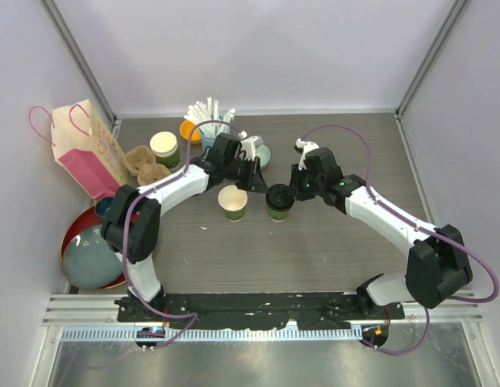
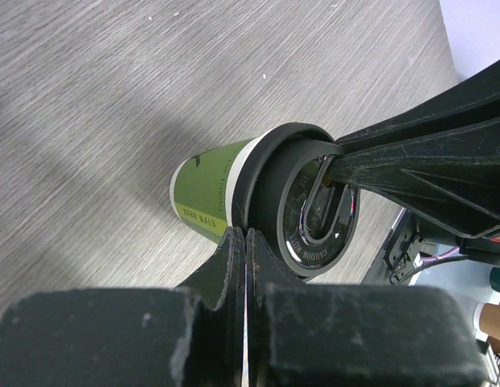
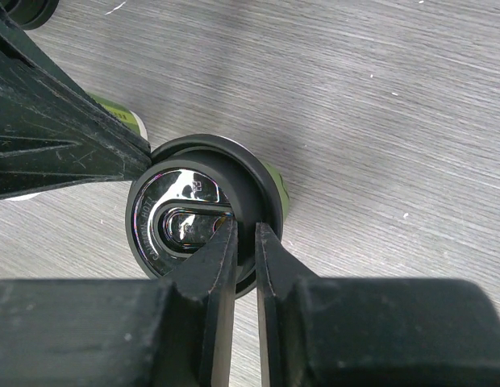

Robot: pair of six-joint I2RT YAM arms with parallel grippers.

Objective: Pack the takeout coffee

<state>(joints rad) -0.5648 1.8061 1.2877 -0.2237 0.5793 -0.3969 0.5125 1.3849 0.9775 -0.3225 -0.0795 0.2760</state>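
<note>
Looks like lid-seating step. Upright on counter: lidded cup, open cup just beside. Nearly closed right tool pinches lid rim. Jaws of left tool together against same rim, maybe nipping it, hard to tell. Next: press lid flat, release gently.

Lidded green cup beyond closed hand

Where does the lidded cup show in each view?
Top external: the lidded cup stands mid-table, just right of the open cup.
Left wrist: centre of frame, the cup seen obliquely, its top nearest the camera.
Right wrist: centre-left, the cup seen from above.
Shared landmark: its black lid against the grey wood-grain table.
</note>
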